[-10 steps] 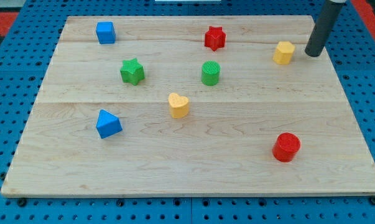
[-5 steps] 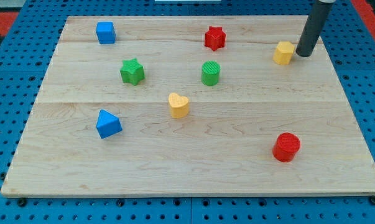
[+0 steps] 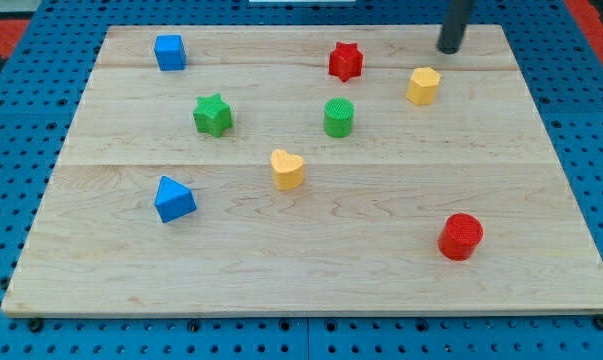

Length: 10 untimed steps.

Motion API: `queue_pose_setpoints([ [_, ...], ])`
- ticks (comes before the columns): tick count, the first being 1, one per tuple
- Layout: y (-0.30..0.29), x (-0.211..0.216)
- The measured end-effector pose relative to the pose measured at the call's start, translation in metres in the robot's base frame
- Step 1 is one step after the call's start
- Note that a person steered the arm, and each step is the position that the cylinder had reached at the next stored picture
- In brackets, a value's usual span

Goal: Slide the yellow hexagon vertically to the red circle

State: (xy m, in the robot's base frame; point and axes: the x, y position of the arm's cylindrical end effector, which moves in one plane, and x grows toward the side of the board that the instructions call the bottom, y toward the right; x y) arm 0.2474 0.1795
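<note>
The yellow hexagon [image 3: 423, 85] sits near the view's top right on the wooden board [image 3: 311, 280]. The red circle [image 3: 461, 237] stands at the lower right, well below the hexagon and slightly to its right. My tip [image 3: 449, 50] is above and a little to the right of the hexagon, apart from it, near the board's top edge.
A red star [image 3: 346, 61] is left of the hexagon. A green cylinder [image 3: 339, 117], a green star [image 3: 212, 114], a yellow heart [image 3: 287, 169], a blue cube [image 3: 169, 52] and a blue triangular block [image 3: 173, 199] lie further left.
The hexagon has slid to the left by a few centimetres. My tip moved from its right side leftward, then up to the board's top edge.
</note>
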Motion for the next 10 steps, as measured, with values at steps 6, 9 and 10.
queue_pose_setpoints([
  [6, -0.072, 0.094],
  [9, -0.04, 0.123],
  [10, -0.007, 0.103],
])
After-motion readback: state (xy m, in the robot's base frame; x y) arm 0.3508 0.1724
